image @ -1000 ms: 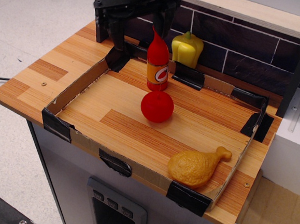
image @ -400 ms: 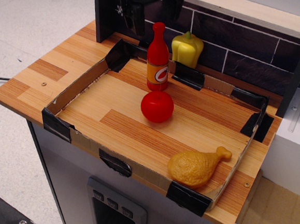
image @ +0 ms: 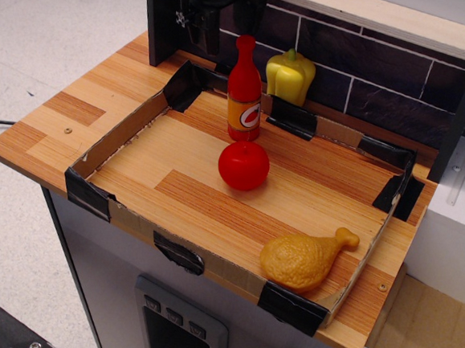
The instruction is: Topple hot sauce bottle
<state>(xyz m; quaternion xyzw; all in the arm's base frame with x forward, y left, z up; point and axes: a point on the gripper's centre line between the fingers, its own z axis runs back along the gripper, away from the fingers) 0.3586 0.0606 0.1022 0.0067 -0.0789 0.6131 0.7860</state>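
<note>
Your gripper (image: 221,12) hangs up high, apart from the standing hot sauce bottle (image: 245,90), fingers spread and holding nothing.

The hot sauce bottle (image: 244,93) is a small glossy red one with a narrow neck, red cap and an orange label band with a white-and-red logo. It's upright, not tipped — just below and right of the gripper (image: 221,12), no contact.

A wooden table (image: 68,113) is seen carrying a taped cardboard tray (image: 114,142); a yellow bell pepper (image: 289,75) stands behind it.
</note>
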